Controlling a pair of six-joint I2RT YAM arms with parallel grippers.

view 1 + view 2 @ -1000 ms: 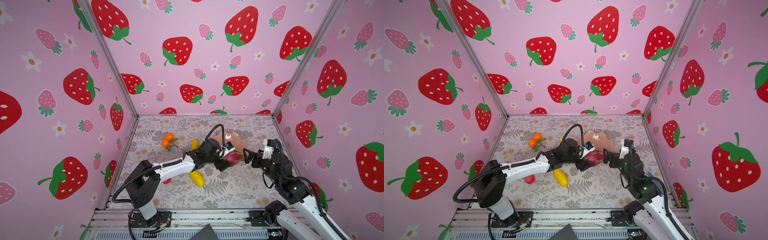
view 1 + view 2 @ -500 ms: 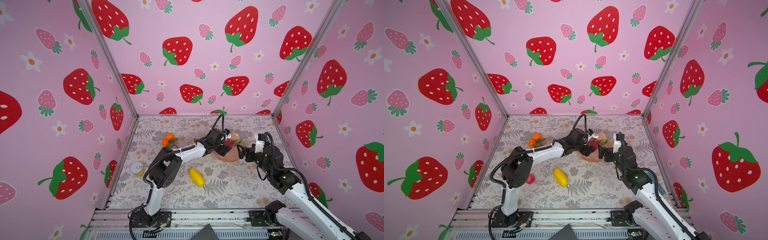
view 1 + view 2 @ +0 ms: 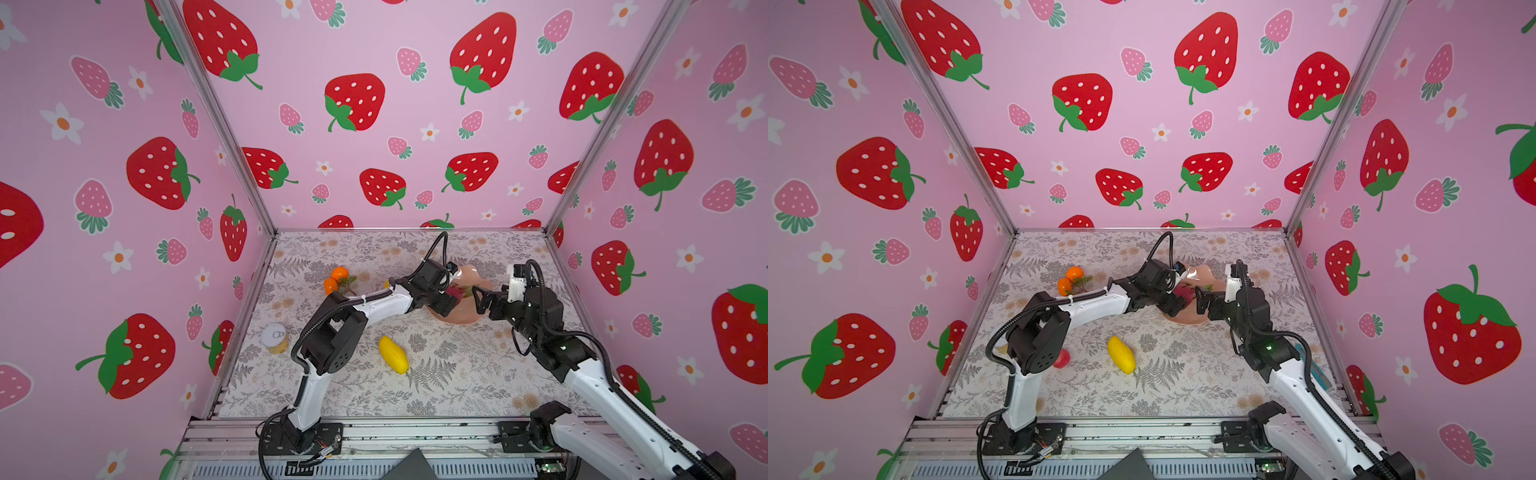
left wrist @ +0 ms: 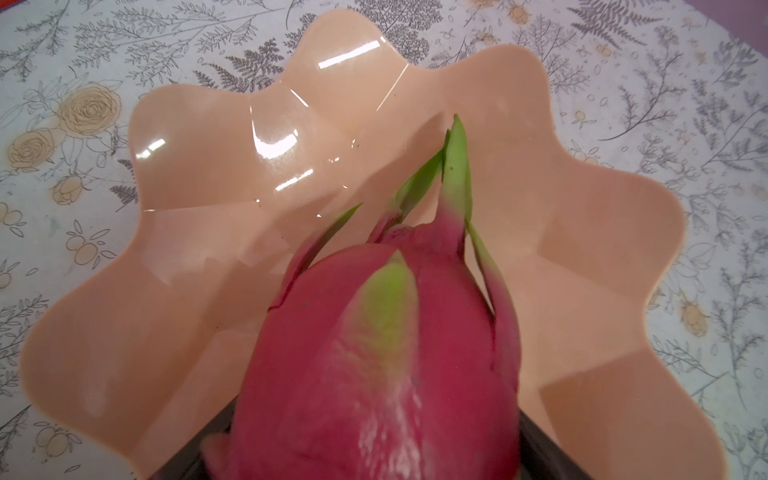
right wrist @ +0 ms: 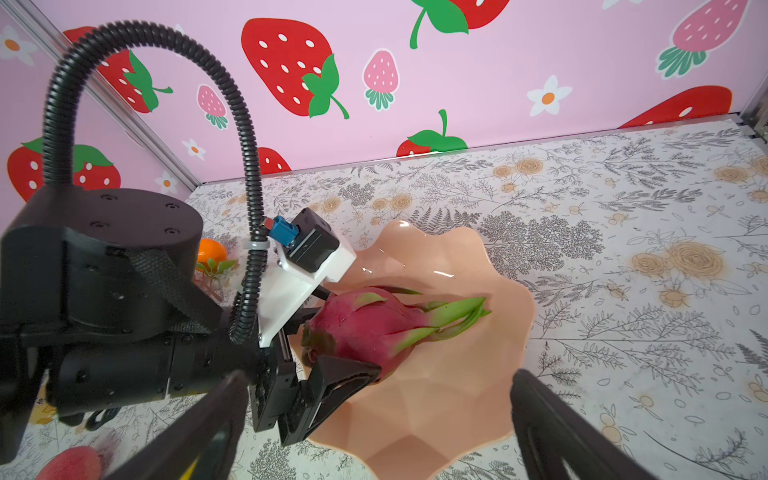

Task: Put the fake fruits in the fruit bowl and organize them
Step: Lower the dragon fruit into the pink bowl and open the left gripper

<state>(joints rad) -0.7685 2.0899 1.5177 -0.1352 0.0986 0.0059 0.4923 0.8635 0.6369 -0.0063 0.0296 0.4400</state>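
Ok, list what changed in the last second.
The left gripper carried the dragon fruit away from the camera, over the bowl, and is now letting go of it. The right gripper, open, edged closer to the bowl. The front yellow fruit and oranges stayed put.

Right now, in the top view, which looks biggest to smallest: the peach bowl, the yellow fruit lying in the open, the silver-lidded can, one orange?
1. fruit bowl, though the left arm hides part
2. yellow fruit
3. can, only slightly smaller
4. orange, clearly smallest, though it sits farther back
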